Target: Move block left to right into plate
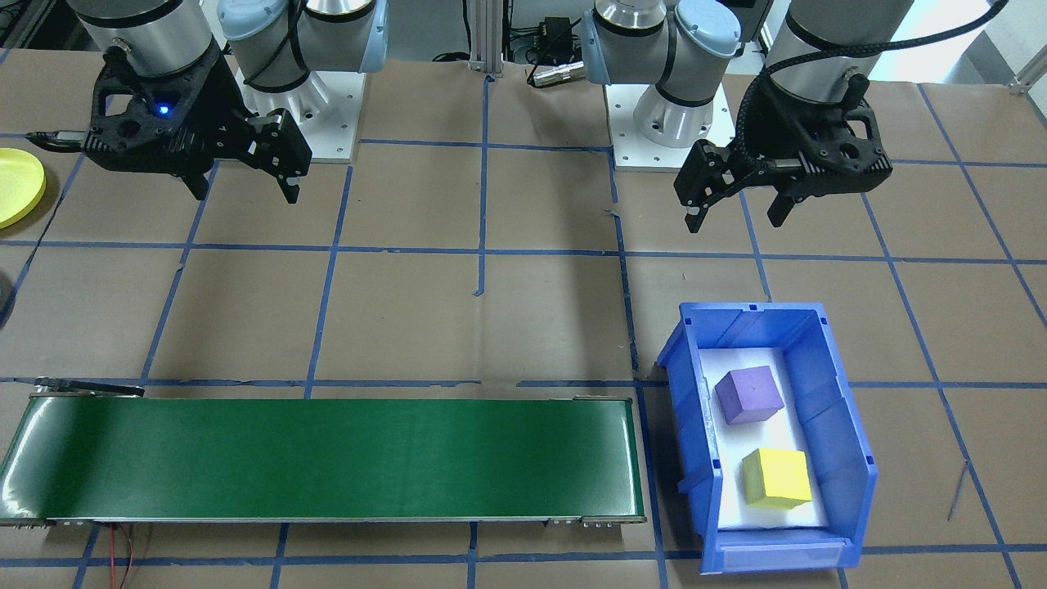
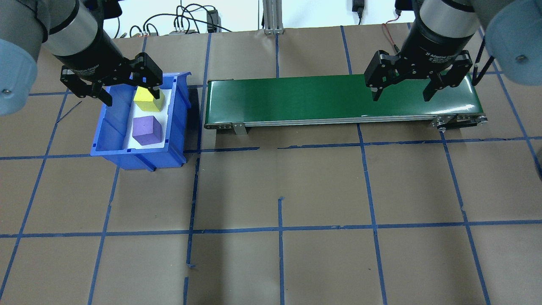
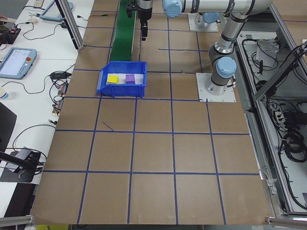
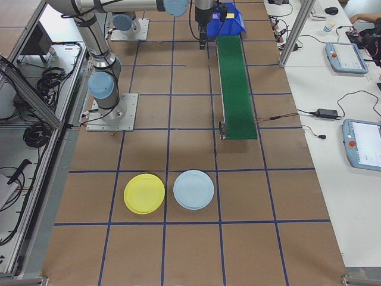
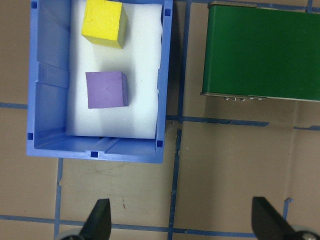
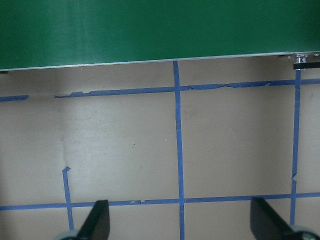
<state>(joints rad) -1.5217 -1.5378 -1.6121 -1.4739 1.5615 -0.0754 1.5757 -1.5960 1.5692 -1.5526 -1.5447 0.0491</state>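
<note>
Two cubes lie on the white liner of a blue bin (image 1: 826, 384): a purple block (image 1: 749, 394) and a yellow block (image 1: 775, 478), also seen from the left wrist as the purple block (image 5: 106, 89) and the yellow block (image 5: 103, 23). My left gripper (image 1: 736, 219) hangs open and empty above the table, on the robot's side of the bin. My right gripper (image 1: 245, 195) is open and empty too, high over bare table near the belt's middle. The yellow plate (image 4: 144, 193) lies flat far out on my right, with its edge (image 1: 16, 184) just in the front-facing view.
A long green conveyor belt (image 1: 327, 458) runs from beside the bin toward the right. A light blue plate (image 4: 193, 189) lies next to the yellow one. Blue tape lines grid the brown table. Operator desks with tablets and cables flank the table.
</note>
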